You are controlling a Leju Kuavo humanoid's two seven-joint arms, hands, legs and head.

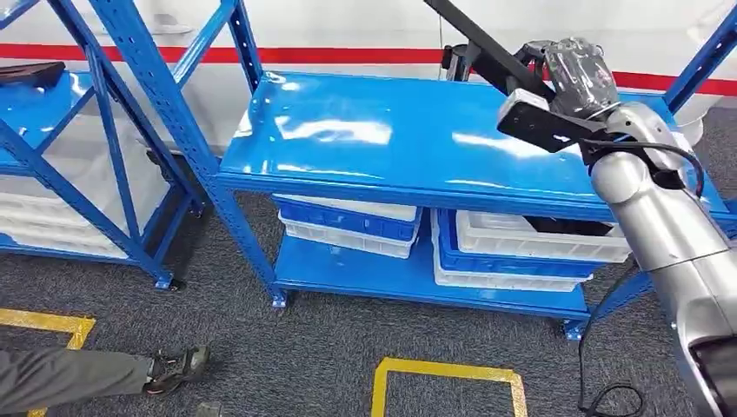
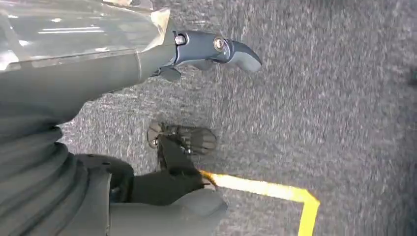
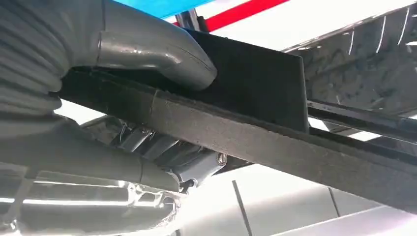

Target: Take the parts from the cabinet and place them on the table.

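My right hand [image 1: 578,74] is raised over the right end of the blue rack's top shelf [image 1: 365,130] and grips a long black part [image 1: 474,39] that slants up and away to the left. In the right wrist view the thumb [image 3: 162,51] presses on the flat black part [image 3: 255,132] and the silvery fingers curl under it. My left hand [image 2: 211,51] hangs over the grey carpet, fingers apart and holding nothing. Another black part [image 1: 30,74] lies on the shelf of the left rack [image 1: 52,95].
White and blue bins [image 1: 348,221] [image 1: 521,248] sit on the rack's lower shelf. A person's leg and shoe [image 1: 174,367] reach in at the lower left, also seen near my left hand as a shoe [image 2: 189,138]. Yellow tape [image 1: 443,373] marks the carpet.
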